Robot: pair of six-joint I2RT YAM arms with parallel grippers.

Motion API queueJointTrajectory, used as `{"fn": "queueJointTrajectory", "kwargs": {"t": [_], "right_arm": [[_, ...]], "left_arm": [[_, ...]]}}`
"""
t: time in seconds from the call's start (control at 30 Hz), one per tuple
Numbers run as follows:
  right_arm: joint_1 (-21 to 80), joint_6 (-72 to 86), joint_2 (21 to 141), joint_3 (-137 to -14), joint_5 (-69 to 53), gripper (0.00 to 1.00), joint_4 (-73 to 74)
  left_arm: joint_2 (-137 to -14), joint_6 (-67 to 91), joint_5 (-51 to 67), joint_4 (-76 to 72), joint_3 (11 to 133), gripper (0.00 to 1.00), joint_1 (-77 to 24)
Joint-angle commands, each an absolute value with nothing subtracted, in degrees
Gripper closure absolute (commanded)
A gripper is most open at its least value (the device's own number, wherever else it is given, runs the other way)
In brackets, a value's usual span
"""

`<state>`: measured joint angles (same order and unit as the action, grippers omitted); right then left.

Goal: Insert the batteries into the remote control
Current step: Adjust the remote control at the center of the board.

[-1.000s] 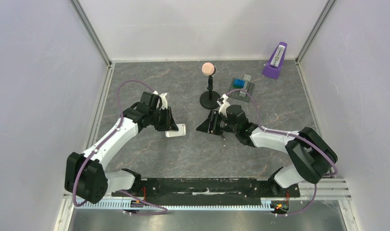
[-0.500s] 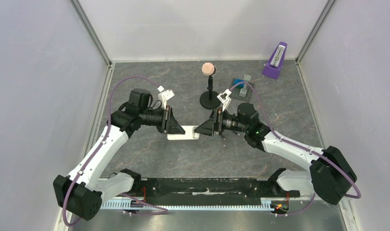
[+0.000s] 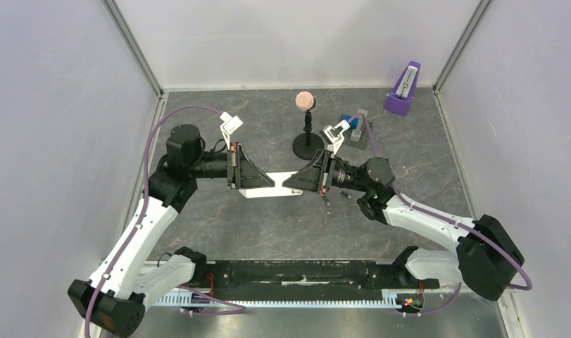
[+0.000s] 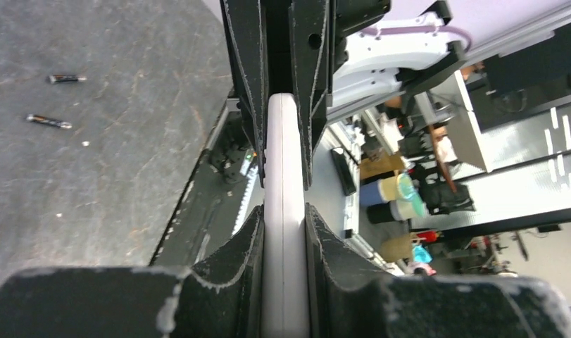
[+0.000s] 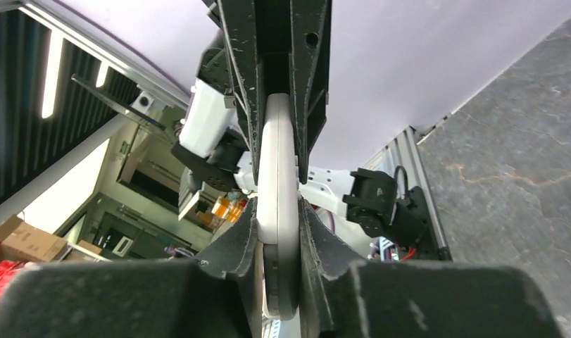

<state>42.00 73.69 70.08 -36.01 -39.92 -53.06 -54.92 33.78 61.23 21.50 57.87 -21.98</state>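
Top external view: the remote control, held flat, is clamped at opposite ends by the left gripper and right gripper. The batteries lie on the open table, apart from the remote control.

White arms, black joints — purple cables (braided, perhaps).

The white remote control is held in the air by both ends, lying level just in front of the black stand. Two thin dark batteries with metallic tips lie apart on the tabletop.
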Motion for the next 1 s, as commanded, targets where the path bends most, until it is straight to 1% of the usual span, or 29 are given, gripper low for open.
{"fn": "queueJointTrajectory", "kwargs": {"t": [0.0, 0.03, 0.07, 0.1, 0.13, 0.17, 0.2, 0.33, 0.4, 0.53, 0.67, 0.77, 0.83, 0.97], "right_arm": [[43.1, 83.1, 68.4, -36.3, -37.6, 0.90, -62.3], [43.3, 82.9, 68.0, -36.5, -37.0, 0.92, -61.9], [43.5, 82.7, 67.7, -36.7, -36.3, 0.93, -61.6], [43.6, 82.3, 67.3, -36.8, -35.3, 0.94, -61.4], [43.8, 81.8, 67.1, -36.9, -34.4, 0.95, -60.9], [44.1, 81.4, 66.9, -36.9, -33.4, 0.95, -60.7], [44.4, 80.9, 66.7, -36.9, -32.3, 0.95, -60.4], [45.2, 78.3, 66.2, -37.1, -29.2, 0.96, -59.1], [45.3, 77.8, 66.5, -37.6, -29.3, 0.96, -58.5], [45.7, 76.6, 67.0, -37.8, -29.2, 0.95, -57.9], [46.5, 74.6, 67.1, -38.1, -28.2, 0.95, -55.3], [46.9, 73.0, 67.3, -38.6, -27.8, 0.94, -52.8], [47.1, 72.3, 67.3, -38.7, -27.8, 0.94, -51.4], [47.2, 71.6, 67.3, -38.4, -27.3, 0.94, -49.2]], "left_arm": [[-52.2, 47.4, 62.6, 4.6, 55.0, 0.88, -22.1], [-51.8, 47.7, 61.7, 4.7, 54.9, 0.83, -22.1], [-51.4, 48.0, 60.5, 4.7, 54.8, 0.81, -22.1], [-51.0, 48.4, 59.3, 4.6, 54.7, 0.68, -22.2], [-50.3, 48.9, 57.2, 4.6, 54.5, 0.45, -22.2], [-49.4, 49.6, 55.3, 4.2, 54.0, 0.28, -22.2], [-48.6, 50.6, 53.3, 3.1, 53.3, 0.20, -22.2], [-45.5, 56.2, 49.0, -2.8, 49.9, 0.19, -22.1], [-44.9, 58.1, 47.1, -3.1, 48.5, 0.19, -22.2], [-45.2, 59.6, 45.5, -2.5, 46.7, 0.28, -22.2], [-45.8, 60.6, 45.9, -1.9, 45.6, 0.42, -22.2], [-46.0, 58.5, 46.4, 1.7, 45.8, 0.52, -22.2], [-46.5, 55.6, 46.4, 5.8, 47.0, 0.55, -22.2], [-47.7, 53.1, 49.0, 9.0, 47.5, 0.56, -22.2]]}}
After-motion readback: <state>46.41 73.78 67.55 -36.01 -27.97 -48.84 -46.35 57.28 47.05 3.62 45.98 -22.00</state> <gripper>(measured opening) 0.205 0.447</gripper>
